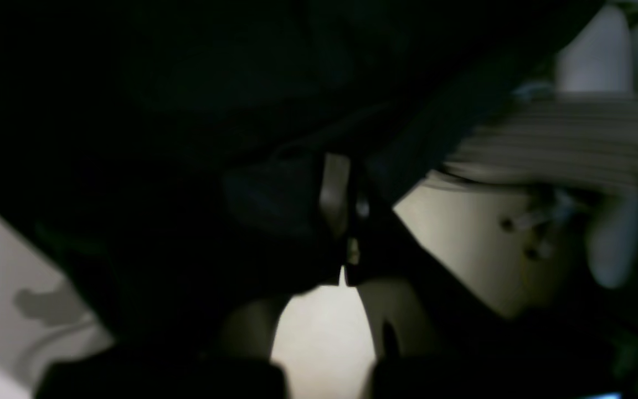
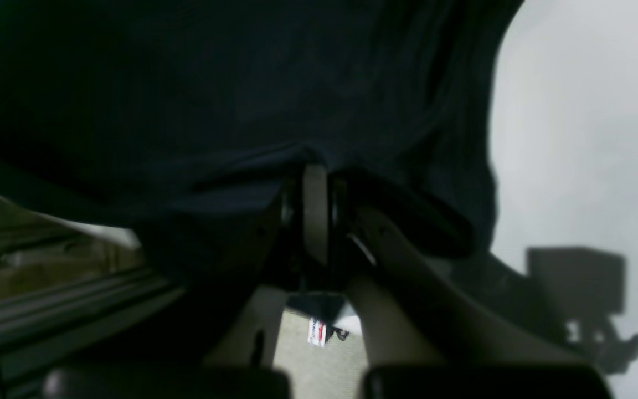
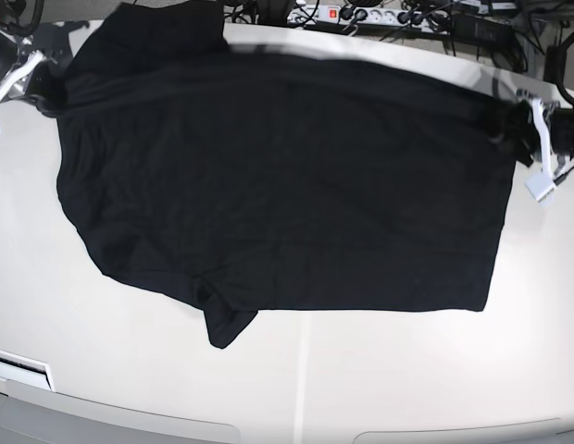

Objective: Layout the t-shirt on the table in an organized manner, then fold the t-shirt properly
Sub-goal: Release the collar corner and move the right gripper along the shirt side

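Currently the t-shirt [image 3: 278, 176] is stretched across the far half of the surface [image 3: 380, 379], held at two opposite ends, which I judge is meant to pull the cloth taut so it can be laid out flat before folding. The right gripper [image 3: 39, 85] sits at the base view's left edge and the left gripper [image 3: 526, 129] at its right edge, each at the far corner of the cloth on its side. In the right wrist view the fingers [image 2: 314, 213] are closed with black fabric bunched around and between them, so clamped on the shirt. In the left wrist view the fingers [image 1: 334, 191] look pressed together in dark folds; likely clamped on cloth too, though the frame is very dark. The body of the shirt lies between the two grippers, mostly flat. One sleeve [image 3: 222, 324] trails toward the near side, another [image 3: 167, 28] lies at the far edge. Near hem is uneven, wrinkles remain.
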Action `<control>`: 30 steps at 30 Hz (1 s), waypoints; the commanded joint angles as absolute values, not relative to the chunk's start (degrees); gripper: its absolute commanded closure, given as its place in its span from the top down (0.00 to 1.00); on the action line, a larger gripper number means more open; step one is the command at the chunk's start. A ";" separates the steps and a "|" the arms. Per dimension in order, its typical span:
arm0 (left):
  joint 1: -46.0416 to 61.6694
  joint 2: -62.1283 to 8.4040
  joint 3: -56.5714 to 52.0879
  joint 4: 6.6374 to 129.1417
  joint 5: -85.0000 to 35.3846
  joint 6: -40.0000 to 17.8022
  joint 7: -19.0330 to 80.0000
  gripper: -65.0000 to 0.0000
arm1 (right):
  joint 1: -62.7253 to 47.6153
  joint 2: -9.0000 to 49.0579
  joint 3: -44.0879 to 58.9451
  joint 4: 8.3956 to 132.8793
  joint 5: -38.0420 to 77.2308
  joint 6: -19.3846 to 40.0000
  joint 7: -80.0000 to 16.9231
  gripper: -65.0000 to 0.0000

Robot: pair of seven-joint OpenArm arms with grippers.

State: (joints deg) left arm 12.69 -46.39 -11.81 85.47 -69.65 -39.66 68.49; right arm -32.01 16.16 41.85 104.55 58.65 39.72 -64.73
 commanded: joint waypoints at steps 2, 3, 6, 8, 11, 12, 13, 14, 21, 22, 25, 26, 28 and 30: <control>12.34 -47.62 -12.45 86.08 -67.31 -40.00 65.84 0.00 | -31.14 16.99 42.37 102.35 58.22 40.00 -63.51 0.00; 12.34 -47.62 -12.45 86.08 -66.32 -40.00 64.75 0.00 | -30.44 16.99 42.37 100.88 58.26 40.00 -63.40 0.00; 12.34 -47.59 -12.45 86.08 -66.02 -40.00 63.37 0.00 | -27.86 16.99 42.37 97.32 58.26 40.00 -63.40 0.00; 12.34 -47.57 -12.45 86.08 -65.95 -40.00 62.92 0.00 | -26.30 16.99 42.37 95.37 58.19 40.00 -63.40 0.00; 12.34 -47.44 -12.45 86.08 -63.55 -40.00 61.54 0.00 | -24.38 16.99 42.37 92.79 58.22 40.00 -63.16 0.00; 12.34 -47.33 -12.45 86.08 -61.95 -40.00 60.12 0.00 | -23.86 16.99 42.37 92.09 58.22 40.00 -63.20 0.00; 12.32 -47.05 -12.45 86.08 -60.34 -40.00 58.54 0.00 | -23.44 16.99 42.37 91.61 58.22 40.00 -63.18 0.00; 12.29 -46.65 -12.45 86.08 -58.81 -40.00 56.64 0.00 | -23.14 16.99 42.37 91.50 58.17 40.00 -63.20 0.00; 11.64 -43.03 -12.45 86.00 -51.13 -40.00 50.96 0.00 | -23.16 16.99 42.37 91.48 58.22 40.00 -62.11 0.00; 11.55 -42.76 -12.45 86.00 -51.00 -40.00 50.76 0.00 | -23.16 16.99 42.37 91.48 58.24 40.00 -62.08 0.00; 11.49 -42.72 -12.45 86.00 -50.89 -40.00 49.56 0.00 | -23.11 16.99 42.35 91.48 58.46 40.00 -62.04 0.00; 11.29 -42.72 -12.45 86.00 -50.39 -40.00 49.34 0.00 | -22.96 16.99 42.35 91.48 58.43 40.00 -62.00 0.00; 10.37 -42.70 -12.45 86.00 -49.30 -39.83 49.30 0.00 | -22.68 16.99 42.35 91.48 58.43 40.00 -61.54 0.00; 9.13 -42.70 -12.45 86.00 -49.34 -38.63 49.30 0.00 | -22.20 16.99 42.35 91.48 58.13 40.00 -61.52 0.00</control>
